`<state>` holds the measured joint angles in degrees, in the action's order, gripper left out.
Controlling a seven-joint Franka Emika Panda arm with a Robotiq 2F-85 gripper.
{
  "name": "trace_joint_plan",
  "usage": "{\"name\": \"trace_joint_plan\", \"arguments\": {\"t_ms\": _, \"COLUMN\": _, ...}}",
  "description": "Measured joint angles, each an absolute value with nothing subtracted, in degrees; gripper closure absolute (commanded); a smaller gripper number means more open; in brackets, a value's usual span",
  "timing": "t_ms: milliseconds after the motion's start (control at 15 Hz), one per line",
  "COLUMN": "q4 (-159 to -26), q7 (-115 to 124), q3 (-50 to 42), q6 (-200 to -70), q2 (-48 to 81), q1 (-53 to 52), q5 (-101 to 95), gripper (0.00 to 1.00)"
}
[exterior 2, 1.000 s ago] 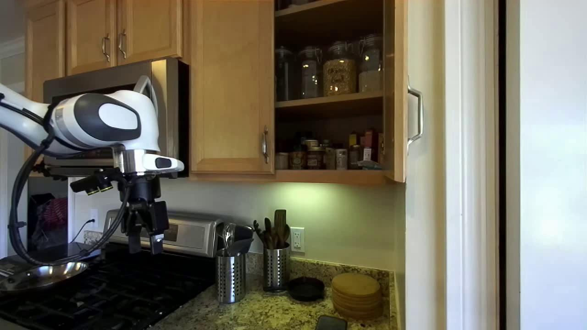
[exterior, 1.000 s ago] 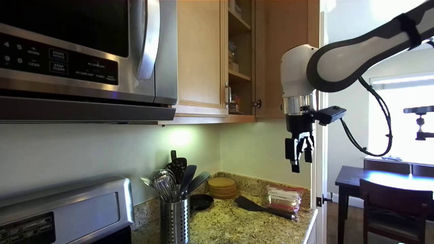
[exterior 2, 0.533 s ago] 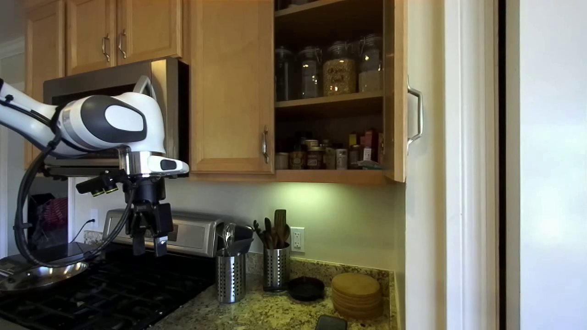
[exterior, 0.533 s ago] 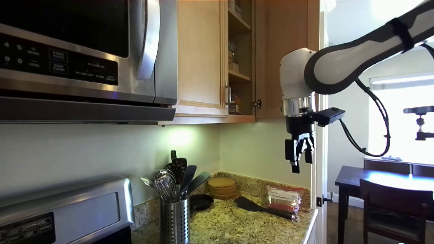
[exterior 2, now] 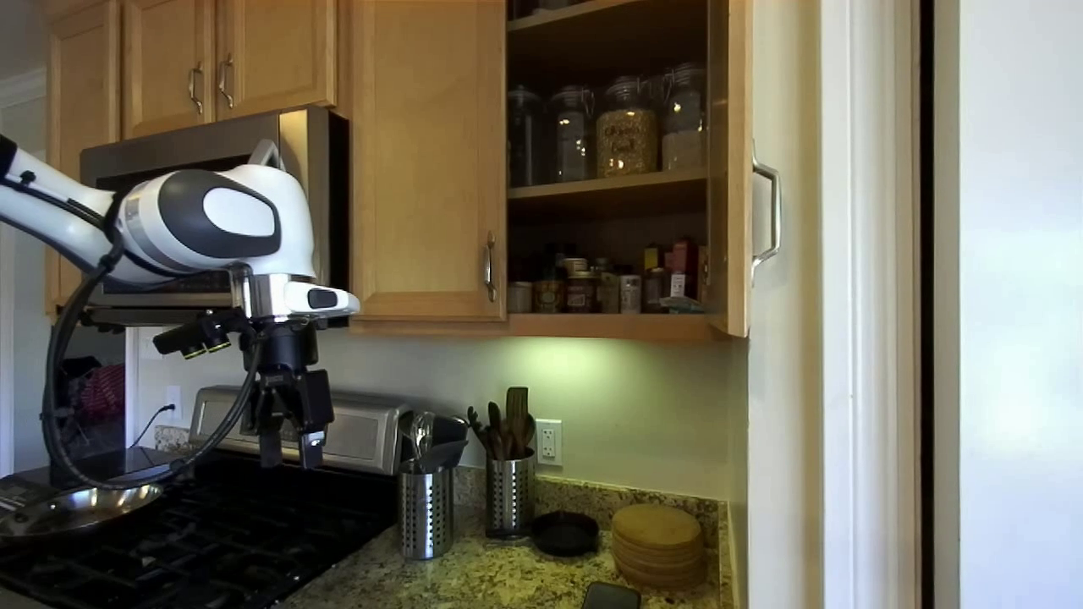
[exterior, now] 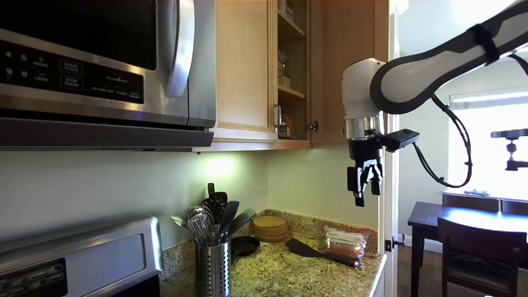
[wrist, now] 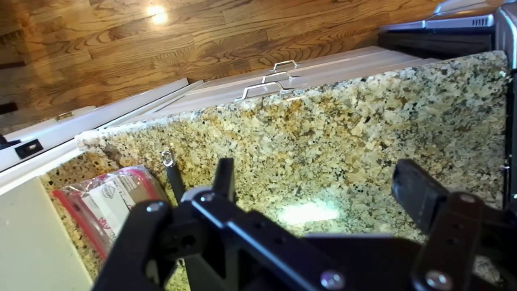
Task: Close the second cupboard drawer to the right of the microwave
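The second cupboard to the right of the microwave stands wide open. Its wooden door shows in both exterior views (exterior: pixel 340 45) (exterior 2: pixel 730 169), with a metal handle (exterior 2: pixel 768 211) on its outer face. The microwave (exterior: pixel 173 111) also shows in both exterior views (exterior 2: pixel 306 135), partly behind the arm in one of them. The neighbouring cupboard door (exterior 2: pixel 423 169) is shut. My gripper (exterior 2: pixel 291 452) hangs pointing down, below the microwave's level and apart from the open door. In the wrist view the gripper (wrist: pixel 313 169) is open and empty above the granite counter.
Utensil holders (exterior 2: pixel 426 512) (exterior 2: pixel 510 495), a small black pan (exterior 2: pixel 565 533) and stacked round boards (exterior 2: pixel 658 541) stand on the counter (wrist: pixel 343 121). A plastic bag (wrist: pixel 113 198) lies near the wall. Jars (exterior 2: pixel 626 135) fill the open shelves. Drawer handles (wrist: pixel 264 85) stick out below the counter edge.
In an exterior view the arm and gripper have moved steadily to the right, and the gripper stays at about the same height. The cupboard door has not moved. The gripper stays open.
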<state>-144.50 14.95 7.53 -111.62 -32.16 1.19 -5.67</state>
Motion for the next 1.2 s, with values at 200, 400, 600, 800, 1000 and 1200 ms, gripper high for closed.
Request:
{"name": "trace_joint_plan", "arguments": {"t_ms": 200, "q4": -144.14, "q7": 13.57, "q3": 5.82, "q6": -111.62, "q2": -32.16, "q1": 1.88, "q5": -8.55, "gripper": 0.00}}
{"name": "trace_joint_plan", "arguments": {"t_ms": 400, "q4": -144.07, "q7": 13.34, "q3": 4.12, "q6": -111.62, "q2": -32.05, "q1": 3.47, "q5": -12.07, "gripper": 0.00}}
{"name": "trace_joint_plan", "arguments": {"t_ms": 600, "q4": -144.00, "q7": 13.77, "q3": 2.83, "q6": -111.98, "q2": -31.40, "q1": 6.45, "q5": -15.41, "gripper": 0.00}}
{"name": "trace_joint_plan", "arguments": {"t_ms": 800, "q4": -143.49, "q7": 13.52, "q3": 0.86, "q6": -112.58, "q2": -29.47, "q1": 8.58, "q5": -16.23, "gripper": 0.00}}
{"name": "trace_joint_plan", "arguments": {"t_ms": 1000, "q4": -141.82, "q7": 11.43, "q3": -2.43, "q6": -112.66, "q2": -26.71, "q1": 8.71, "q5": -16.02, "gripper": 0.00}}
{"name": "trace_joint_plan", "arguments": {"t_ms": 1200, "q4": -140.05, "q7": 10.30, "q3": -4.48, "q6": -113.81, "q2": -24.32, "q1": 8.72, "q5": -15.57, "gripper": 0.00}}
